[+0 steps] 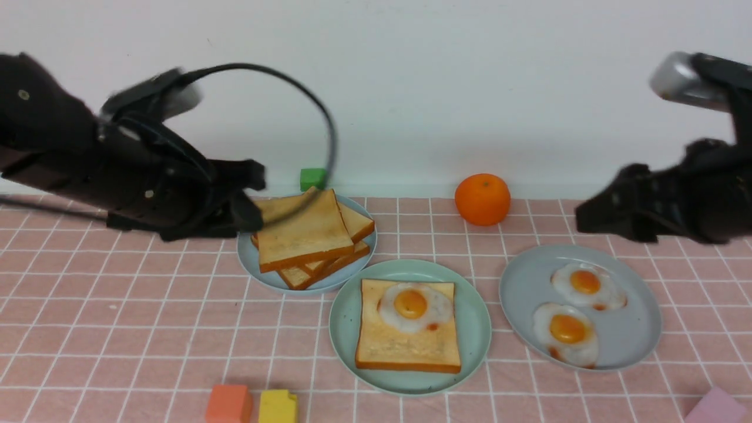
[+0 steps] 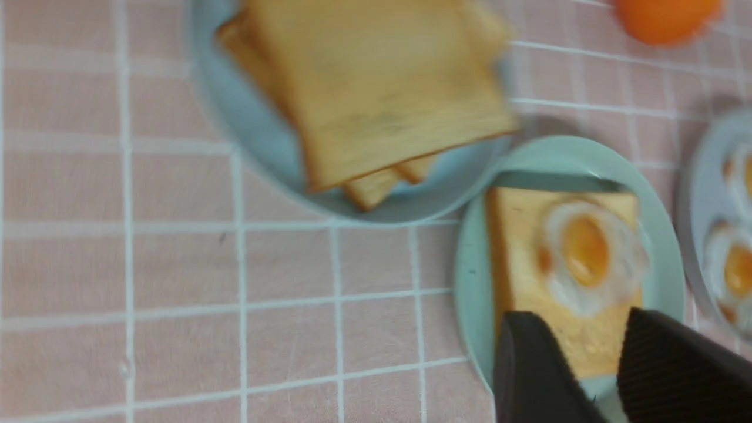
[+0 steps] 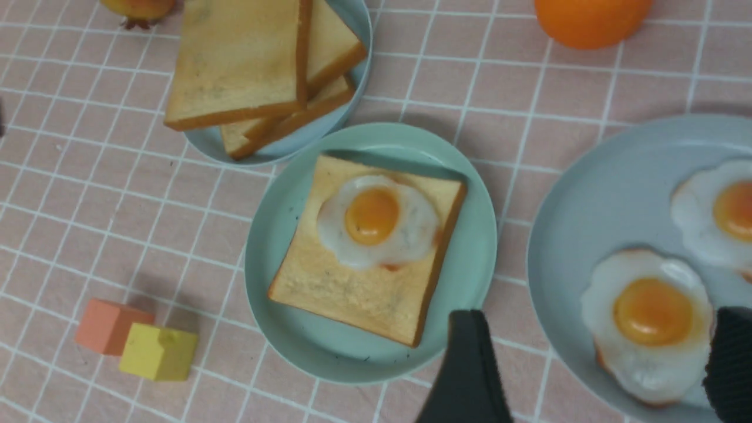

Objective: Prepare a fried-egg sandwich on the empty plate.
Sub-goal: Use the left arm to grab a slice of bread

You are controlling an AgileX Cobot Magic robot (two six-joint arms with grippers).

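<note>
Egg (image 1: 414,306) on toast (image 1: 399,349) on mint plate (image 1: 477,343), left hand (image 2: 578,335), right hand (image 3: 599,317) both spread, empty

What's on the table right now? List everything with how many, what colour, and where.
mint-green plate: one, mint green, front centre
toast slice: one, golden brown, on the mint-green plate
fried egg: one, white with orange yolk, on that toast slice
left grey-blue plate: one, pale, back left of centre
toast pile: at least three slices, golden brown, on it
right grey-blue plate: one, pale, right
spare fried eggs: two, white and orange, on it
orange: one, orange, near the wall
green block: one, by the wall
orange block, yellow block: front edge, side by side
pink block: front right corner
tablecloth: pink, white grid
left gripper: black, open, empty, beside the toast pile
right gripper: black, open, empty
</note>
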